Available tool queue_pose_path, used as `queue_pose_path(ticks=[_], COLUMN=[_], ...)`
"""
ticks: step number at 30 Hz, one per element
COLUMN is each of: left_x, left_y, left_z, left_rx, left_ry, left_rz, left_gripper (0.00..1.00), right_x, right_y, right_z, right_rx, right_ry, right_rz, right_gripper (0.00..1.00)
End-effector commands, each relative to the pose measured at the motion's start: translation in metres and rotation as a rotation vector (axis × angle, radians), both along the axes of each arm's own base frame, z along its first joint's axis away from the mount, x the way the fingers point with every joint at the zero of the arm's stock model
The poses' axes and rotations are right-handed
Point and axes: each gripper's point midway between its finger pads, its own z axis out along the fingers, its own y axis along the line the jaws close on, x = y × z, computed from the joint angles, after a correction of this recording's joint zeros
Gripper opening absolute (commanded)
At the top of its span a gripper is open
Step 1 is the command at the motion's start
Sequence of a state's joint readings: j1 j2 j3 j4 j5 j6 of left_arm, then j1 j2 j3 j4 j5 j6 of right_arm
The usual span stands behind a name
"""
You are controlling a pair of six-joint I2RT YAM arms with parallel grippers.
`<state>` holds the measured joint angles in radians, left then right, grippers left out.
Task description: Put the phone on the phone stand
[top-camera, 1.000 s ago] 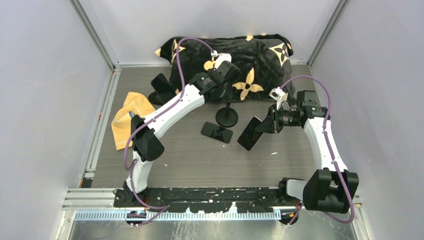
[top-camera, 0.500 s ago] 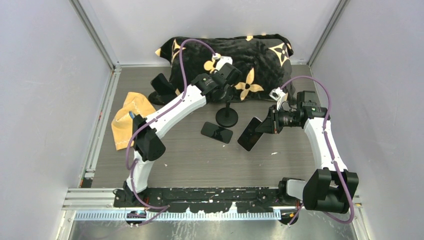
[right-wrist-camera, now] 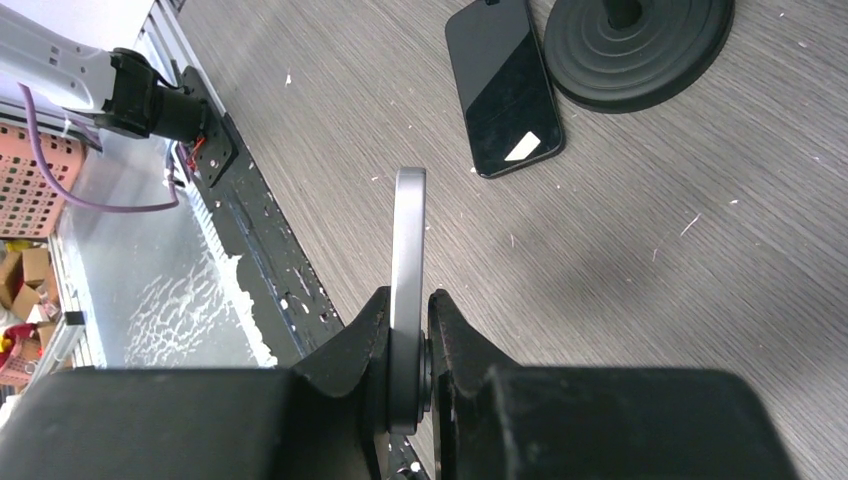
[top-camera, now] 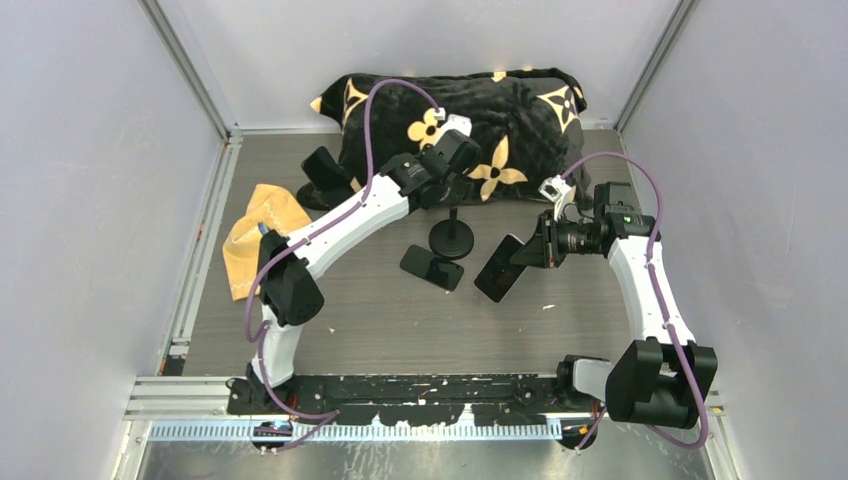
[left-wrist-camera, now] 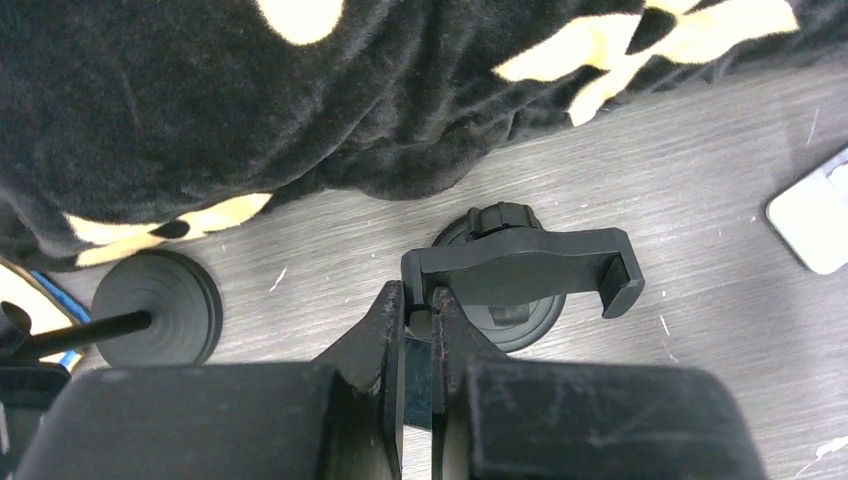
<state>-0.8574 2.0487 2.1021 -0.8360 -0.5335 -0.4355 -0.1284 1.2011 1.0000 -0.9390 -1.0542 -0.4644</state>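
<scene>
The left gripper (left-wrist-camera: 418, 296) is clamping shut on the phone stand (left-wrist-camera: 520, 265) at its cradle. The right gripper (right-wrist-camera: 409, 298) is pinching the phone (right-wrist-camera: 408, 225) edgewise, at four o'clock from the stand. Risk: the phone pivoting in that narrow pinch, missing the cradle.

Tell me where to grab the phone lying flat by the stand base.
Probably across its two long edges, coming straight down from above. The phone lies flat, so only the thin sides offer purchase. Take the end away from the stand base, which crowds the other end.
</scene>
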Motion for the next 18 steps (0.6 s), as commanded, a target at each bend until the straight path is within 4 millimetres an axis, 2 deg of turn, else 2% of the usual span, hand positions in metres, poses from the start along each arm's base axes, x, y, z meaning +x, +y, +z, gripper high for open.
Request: queue_pose_path(ticks=[1,10,12,18], left_x=[0.0,-0.023,-0.03,-0.05], left_y=[-0.007,-0.04,-0.047,-0.067], left_z=[0.032,0.042,0.044,0.046], left_rx=[-0.027,-0.205,-0.23,-0.3], left_ry=[-0.083,-0.052,-0.045,-0.011], left_rz=[-0.134,-0.476,-0.539,-0.686], left_gripper=[0.0,0.01,0.0,0.0], right_x=[-0.004,-0.013,-0.016,-0.009], right_y=[0.007,0.008,0.008,0.012], right_z=[0.024,0.048,0.056,0.087], right_rx=[0.053,0.028,0.02,0.009], right_ry=[-0.085,-0.228,-0.251,-0.362], right_rz=[0.043,0.222,0.268,0.36], right_gripper=[0.01,0.01,0.01,0.01])
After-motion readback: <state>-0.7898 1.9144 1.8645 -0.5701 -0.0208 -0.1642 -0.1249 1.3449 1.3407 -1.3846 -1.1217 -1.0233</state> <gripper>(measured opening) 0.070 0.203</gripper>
